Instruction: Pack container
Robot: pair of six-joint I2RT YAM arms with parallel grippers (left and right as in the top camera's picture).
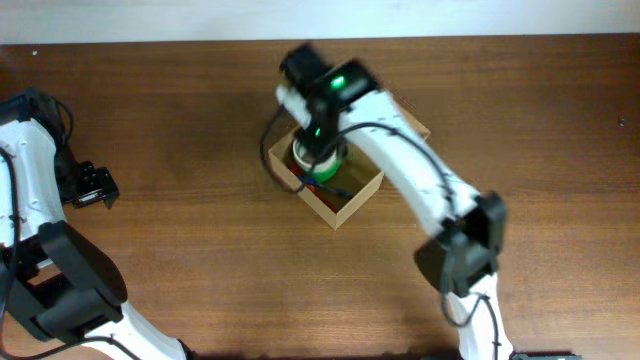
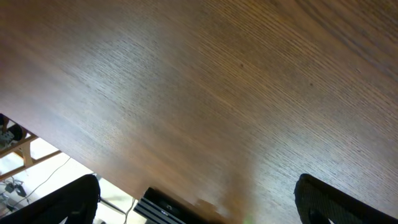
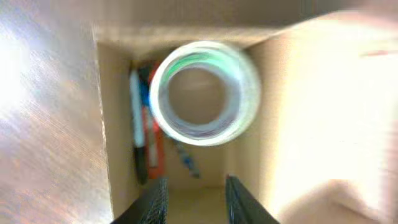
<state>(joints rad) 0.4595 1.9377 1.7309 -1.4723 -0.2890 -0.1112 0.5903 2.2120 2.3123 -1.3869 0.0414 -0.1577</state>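
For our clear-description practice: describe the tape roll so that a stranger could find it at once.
On the brown wooden table, find the open cardboard box under the right gripper. Inside is a tape roll with a greenish core, its hole facing up. It is the only ring-shaped thing there; the pens beside it are thin sticks.

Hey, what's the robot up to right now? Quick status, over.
Left end effector open, over the table. Right end effector open above the container. Tape roll inside, beside pens. No obstruction seen.
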